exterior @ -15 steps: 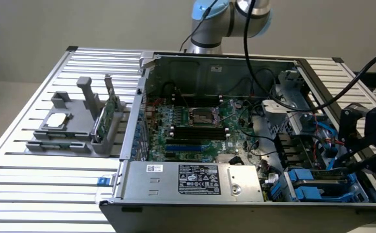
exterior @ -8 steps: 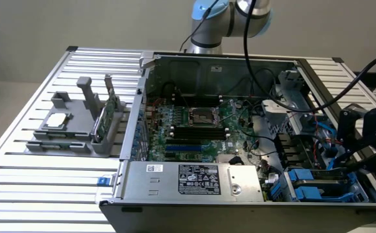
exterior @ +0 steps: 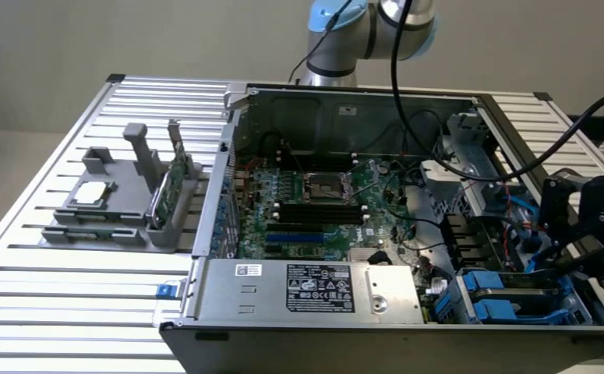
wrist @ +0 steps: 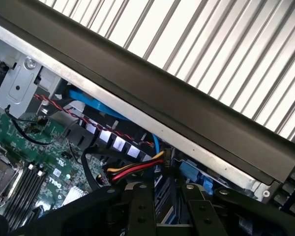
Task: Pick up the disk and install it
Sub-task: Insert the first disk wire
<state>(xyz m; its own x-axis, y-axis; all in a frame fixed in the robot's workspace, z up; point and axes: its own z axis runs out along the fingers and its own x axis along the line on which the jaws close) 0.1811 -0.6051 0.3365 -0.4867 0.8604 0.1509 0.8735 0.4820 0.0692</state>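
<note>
In the exterior view my black gripper (exterior: 554, 234) hangs over the right end of the open computer case (exterior: 348, 97), just above the drive bay (exterior: 515, 300) with its blue carriers. From the wrist, the gripper (wrist: 161, 189) is shut on a thin dark-and-blue slab seen edge-on, which I take to be the disk (wrist: 161, 211), held between the two black fingers (wrist: 139, 206). Most of the disk is hidden by the fingers. Below lie yellow and red power wires (wrist: 132, 169) and the case's side wall (wrist: 187, 123).
The green motherboard (exterior: 323, 202) fills the case floor, and the silver power supply (exterior: 312, 288) sits along the near edge. On the slatted table (exterior: 31, 312), at the exterior view's left, a grey stand (exterior: 114, 206) carries a small silver chip (exterior: 93, 192) and an upright green card (exterior: 171, 187).
</note>
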